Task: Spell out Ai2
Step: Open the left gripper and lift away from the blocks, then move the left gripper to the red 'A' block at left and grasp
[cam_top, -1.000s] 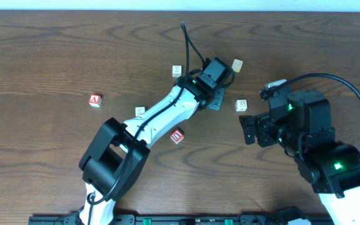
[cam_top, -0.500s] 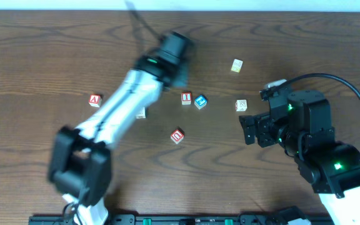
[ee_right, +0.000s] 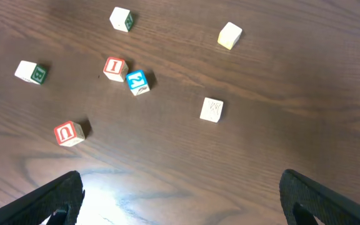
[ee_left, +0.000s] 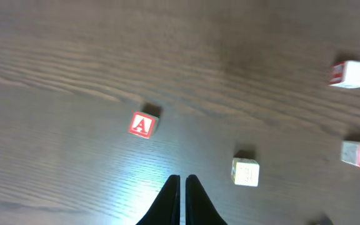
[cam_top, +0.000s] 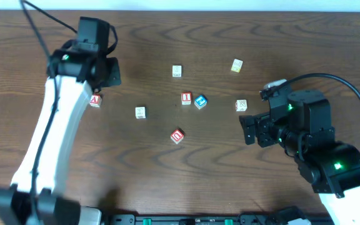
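Bright, even light; left wrist view blurred, glare on table (ee_left: 165,157).

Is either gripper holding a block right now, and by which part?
Nothing is held. The left gripper is shut and empty, short of the A block; the right gripper is open and empty.

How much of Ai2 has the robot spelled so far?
Done: the red letter I block and the blue number 2 block sit side by side mid-table. In hand: the left gripper hovers near the red letter A block, fingers shut and holding nothing. Left: grab the A and set it beside the I, on the side away from the 2.
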You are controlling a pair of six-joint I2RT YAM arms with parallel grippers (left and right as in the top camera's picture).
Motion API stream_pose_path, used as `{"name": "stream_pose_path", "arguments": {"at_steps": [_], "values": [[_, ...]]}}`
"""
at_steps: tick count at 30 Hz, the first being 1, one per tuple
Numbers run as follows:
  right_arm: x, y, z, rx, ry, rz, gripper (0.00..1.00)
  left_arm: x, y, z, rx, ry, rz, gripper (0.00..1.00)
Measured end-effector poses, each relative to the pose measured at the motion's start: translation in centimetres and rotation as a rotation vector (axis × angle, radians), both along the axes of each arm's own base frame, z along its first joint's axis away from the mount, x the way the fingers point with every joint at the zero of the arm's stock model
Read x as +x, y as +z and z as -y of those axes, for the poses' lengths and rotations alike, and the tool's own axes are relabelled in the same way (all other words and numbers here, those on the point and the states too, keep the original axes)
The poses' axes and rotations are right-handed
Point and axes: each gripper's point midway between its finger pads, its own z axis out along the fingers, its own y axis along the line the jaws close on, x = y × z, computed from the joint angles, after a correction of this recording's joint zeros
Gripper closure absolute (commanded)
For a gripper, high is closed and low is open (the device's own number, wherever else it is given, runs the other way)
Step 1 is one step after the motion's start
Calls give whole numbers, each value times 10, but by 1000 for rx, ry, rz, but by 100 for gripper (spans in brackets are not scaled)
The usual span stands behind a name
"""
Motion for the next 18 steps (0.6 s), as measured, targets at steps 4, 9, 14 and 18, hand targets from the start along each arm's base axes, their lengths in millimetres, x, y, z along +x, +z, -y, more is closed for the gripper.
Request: {"name": "stream_pose_path", "arguments": {"at_steps": [4, 9, 14, 18], "values": [[0, 0, 0, 0, 0, 0, 1, -31, 2, -16, 18, 2, 7, 94], [0, 0, 0, 0, 0, 0, 1, -63, -50, -28, 37, -69, -147, 94], [0, 0, 0, -1, 0, -1, 1, -66, -76, -29, 66, -186, -176, 46], [0, 0, 0, -1, 0, 0, 1, -58, -87, -36, 72, -210, -144, 14]]}}
